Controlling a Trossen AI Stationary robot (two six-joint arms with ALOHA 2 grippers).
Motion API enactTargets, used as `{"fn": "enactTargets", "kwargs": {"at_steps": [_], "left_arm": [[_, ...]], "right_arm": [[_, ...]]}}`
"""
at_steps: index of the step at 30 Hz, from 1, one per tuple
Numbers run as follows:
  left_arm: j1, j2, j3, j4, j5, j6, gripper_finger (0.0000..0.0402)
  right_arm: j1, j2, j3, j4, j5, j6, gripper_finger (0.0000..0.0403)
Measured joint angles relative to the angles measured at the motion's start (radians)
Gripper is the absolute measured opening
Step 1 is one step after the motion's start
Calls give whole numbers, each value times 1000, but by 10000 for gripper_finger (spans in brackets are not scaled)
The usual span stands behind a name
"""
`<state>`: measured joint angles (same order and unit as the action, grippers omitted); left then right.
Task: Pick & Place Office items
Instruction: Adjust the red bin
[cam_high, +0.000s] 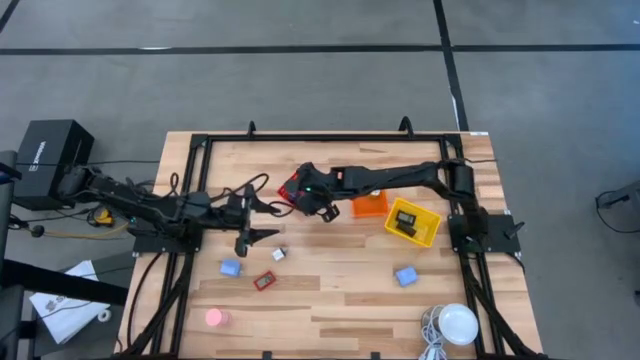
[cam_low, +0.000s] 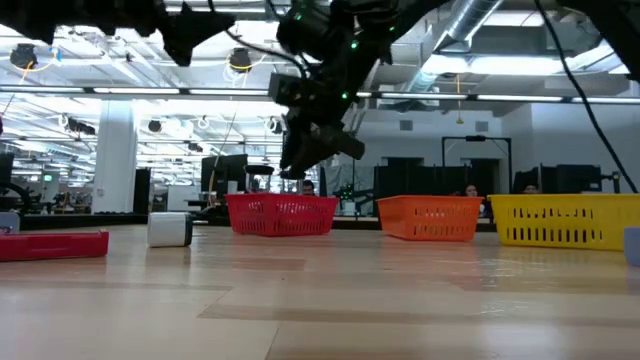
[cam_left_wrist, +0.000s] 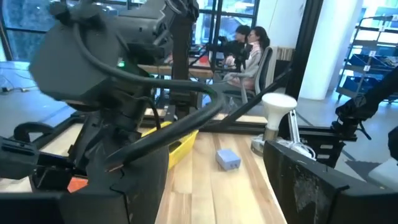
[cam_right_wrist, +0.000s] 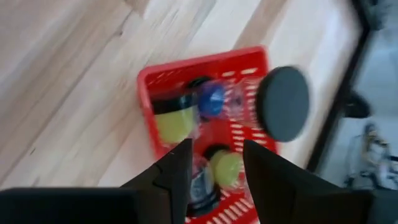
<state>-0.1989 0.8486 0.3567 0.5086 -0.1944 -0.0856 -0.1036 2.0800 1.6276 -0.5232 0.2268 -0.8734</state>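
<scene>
Red basket (cam_right_wrist: 205, 112) under right gripper (cam_right_wrist: 214, 165), no legible labels

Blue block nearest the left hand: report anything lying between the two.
Nothing visible does. From above, only bare table lies between the left hand and the blue block; the silvery bit sits off to the side.

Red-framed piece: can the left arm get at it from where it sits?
Probably yes. The red-framed piece lies alone on bare table just in front of the open left gripper, with nothing between them; the right gripper is over by the red basket.
</scene>
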Motion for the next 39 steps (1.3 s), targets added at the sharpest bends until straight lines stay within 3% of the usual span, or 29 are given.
{"fn": "enactTargets", "kwargs": {"at_steps": [7, 14, 25, 39], "left_arm": [[4, -11, -41, 2, 0, 0, 259], [4, -11, -41, 15, 0, 0, 259], [4, -11, -41, 25, 0, 0, 259], [4, -11, -41, 33, 0, 0, 259]], "right_arm": [[-26, 37, 39, -60, -48, -11, 133], [-57, 36, 39, -55, -165, -45, 128], [-97, 36, 39, -20, -252, -48, 127], [-90, 35, 29, -103, -265, -5, 127]]}}
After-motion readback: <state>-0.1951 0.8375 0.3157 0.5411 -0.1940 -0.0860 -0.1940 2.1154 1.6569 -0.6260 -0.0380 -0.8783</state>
